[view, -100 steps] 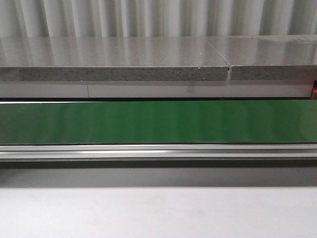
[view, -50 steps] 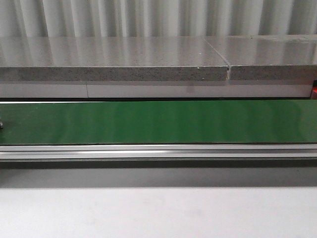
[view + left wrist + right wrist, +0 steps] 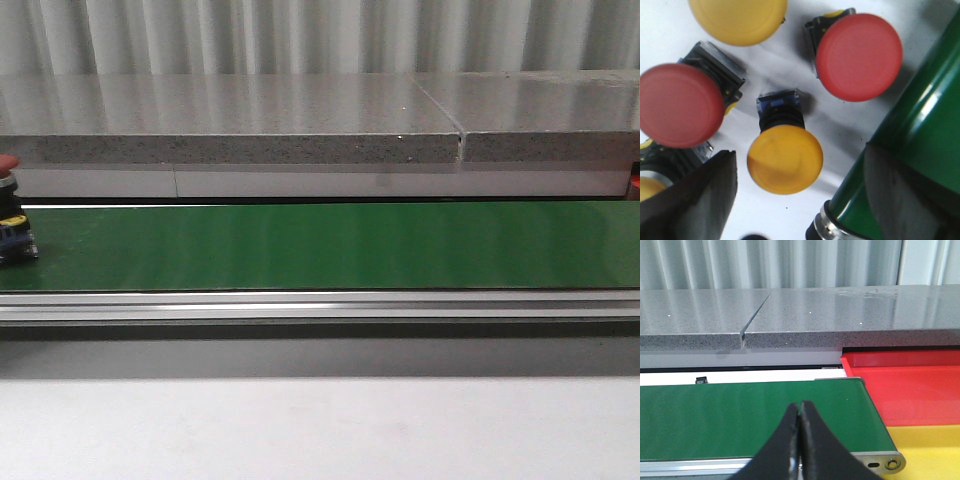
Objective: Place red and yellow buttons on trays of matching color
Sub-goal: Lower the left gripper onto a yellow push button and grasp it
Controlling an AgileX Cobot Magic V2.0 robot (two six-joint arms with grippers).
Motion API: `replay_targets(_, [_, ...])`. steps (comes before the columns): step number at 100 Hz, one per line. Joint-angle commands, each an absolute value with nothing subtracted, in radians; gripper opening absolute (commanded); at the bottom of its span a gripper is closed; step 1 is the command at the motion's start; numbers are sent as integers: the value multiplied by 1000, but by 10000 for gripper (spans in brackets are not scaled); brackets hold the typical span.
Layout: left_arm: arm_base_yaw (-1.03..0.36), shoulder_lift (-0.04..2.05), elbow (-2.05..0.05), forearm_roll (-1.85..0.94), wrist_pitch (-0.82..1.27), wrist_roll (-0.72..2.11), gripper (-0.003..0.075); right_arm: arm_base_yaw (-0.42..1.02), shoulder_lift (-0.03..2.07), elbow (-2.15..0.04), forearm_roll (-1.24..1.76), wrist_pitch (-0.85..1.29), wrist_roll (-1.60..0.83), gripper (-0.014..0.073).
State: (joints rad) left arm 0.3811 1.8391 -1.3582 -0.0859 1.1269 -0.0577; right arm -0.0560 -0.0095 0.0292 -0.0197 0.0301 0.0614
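In the left wrist view several buttons lie on a white surface: a yellow button (image 3: 785,159) between my open left gripper's (image 3: 800,195) fingers, a red button (image 3: 859,56) beyond it, another red button (image 3: 680,105) to one side and a yellow cap (image 3: 738,20) at the frame's edge. In the front view a red button (image 3: 10,215) stands on the green conveyor belt (image 3: 330,245) at the far left edge. My right gripper (image 3: 800,412) is shut with nothing in it, over the belt's end (image 3: 750,415). Beside it lie the red tray (image 3: 910,390) and yellow tray (image 3: 930,450).
The belt's end roller (image 3: 840,225) sits close to one left finger. A grey stone ledge (image 3: 300,125) runs behind the belt, with a corrugated wall above. A metal rail (image 3: 320,305) borders the belt's near side, then a white table (image 3: 320,430).
A red button has come into the front view at the far left edge of the belt, moving rightward. My left gripper has moved lower.
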Motion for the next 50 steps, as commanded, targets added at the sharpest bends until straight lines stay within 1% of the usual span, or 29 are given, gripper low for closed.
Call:
replay_targets(1, [384, 1805, -1383, -96, 1114, -64, 514, -59, -29, 10, -24, -47, 59, -71])
replay_targets(41, [384, 1842, -1383, -87, 1092, -64, 513, -59, -29, 10, -24, -47, 59, -71])
replay_targets(50, [384, 1842, -1383, -87, 1083, -64, 498, -59, -29, 10, -24, -47, 59, -71])
